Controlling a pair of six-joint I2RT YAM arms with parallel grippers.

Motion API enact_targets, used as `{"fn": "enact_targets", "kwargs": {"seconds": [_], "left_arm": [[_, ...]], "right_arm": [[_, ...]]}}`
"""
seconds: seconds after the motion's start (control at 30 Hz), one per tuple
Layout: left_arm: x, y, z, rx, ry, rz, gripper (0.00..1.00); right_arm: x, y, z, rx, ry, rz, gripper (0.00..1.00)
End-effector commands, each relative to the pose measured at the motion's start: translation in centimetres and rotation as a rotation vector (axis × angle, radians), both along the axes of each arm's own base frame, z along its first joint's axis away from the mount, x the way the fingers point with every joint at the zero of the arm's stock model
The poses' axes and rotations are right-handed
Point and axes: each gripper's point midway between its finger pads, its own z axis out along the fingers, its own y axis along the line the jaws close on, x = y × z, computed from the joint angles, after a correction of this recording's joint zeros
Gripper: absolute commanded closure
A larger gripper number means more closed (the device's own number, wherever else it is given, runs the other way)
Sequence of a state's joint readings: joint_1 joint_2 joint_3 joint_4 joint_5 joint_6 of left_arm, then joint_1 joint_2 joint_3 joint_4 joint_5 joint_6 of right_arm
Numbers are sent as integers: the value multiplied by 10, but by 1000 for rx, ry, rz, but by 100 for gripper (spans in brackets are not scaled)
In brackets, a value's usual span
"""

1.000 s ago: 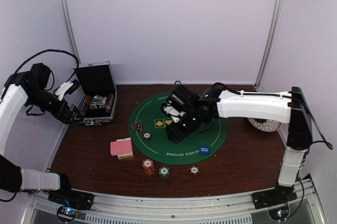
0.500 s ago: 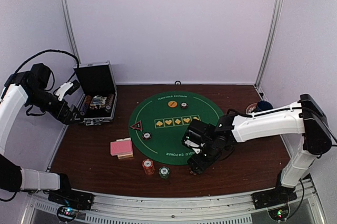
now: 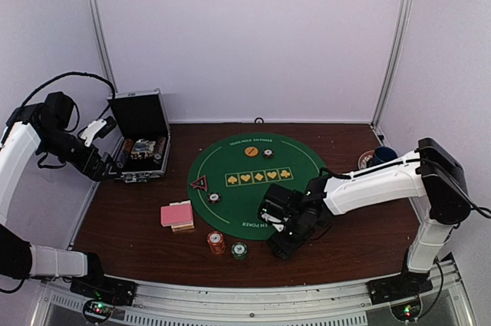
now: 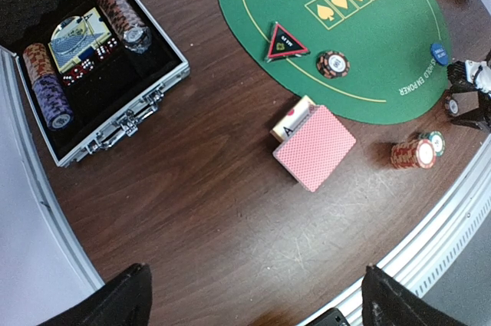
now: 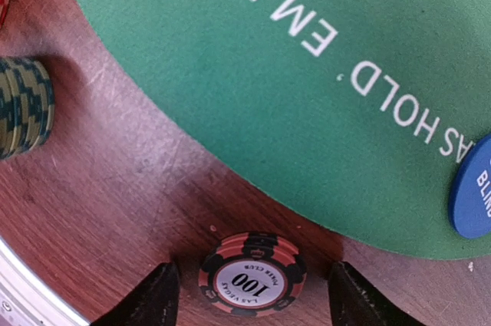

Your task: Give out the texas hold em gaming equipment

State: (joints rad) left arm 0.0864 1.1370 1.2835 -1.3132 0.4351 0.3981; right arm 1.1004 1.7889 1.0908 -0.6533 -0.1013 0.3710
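Your right fingers (image 5: 157, 299) stand apart, one on each side of the red-white chip stack (image 5: 252, 272) (marked 100), not touching it. The stack sits on the table (image 5: 115, 188) just off the green mat (image 5: 253, 96), near the blue disc (image 5: 474, 188). Your left fingers (image 4: 115, 303) are spread wide and hold nothing, above the pink-backed cards (image 4: 314, 146) and the open case (image 4: 92, 88).

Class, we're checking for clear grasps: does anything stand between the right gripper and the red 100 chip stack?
Nothing visible does. The right gripper has its jaws open on either side of the red 100 chip stack; the green chip stack and blue disc lie well aside.
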Motion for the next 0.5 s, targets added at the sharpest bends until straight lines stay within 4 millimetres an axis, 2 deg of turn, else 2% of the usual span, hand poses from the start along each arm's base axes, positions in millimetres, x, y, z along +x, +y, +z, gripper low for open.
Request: {"fn": "enact_targets", "kwargs": {"seconds": [0.0, 0.2, 0.47], "left_arm": [[2, 1, 8, 4, -20, -3, 3], [1, 2, 9, 7, -23, -2, 2], [1, 2, 9, 6, -23, -2, 2]], "right_arm": [[0, 10, -6, 15, 2, 8, 33], [-4, 9, -9, -4, -1, 21, 45], [-3, 1, -4, -35, -24, 30, 54]]}}
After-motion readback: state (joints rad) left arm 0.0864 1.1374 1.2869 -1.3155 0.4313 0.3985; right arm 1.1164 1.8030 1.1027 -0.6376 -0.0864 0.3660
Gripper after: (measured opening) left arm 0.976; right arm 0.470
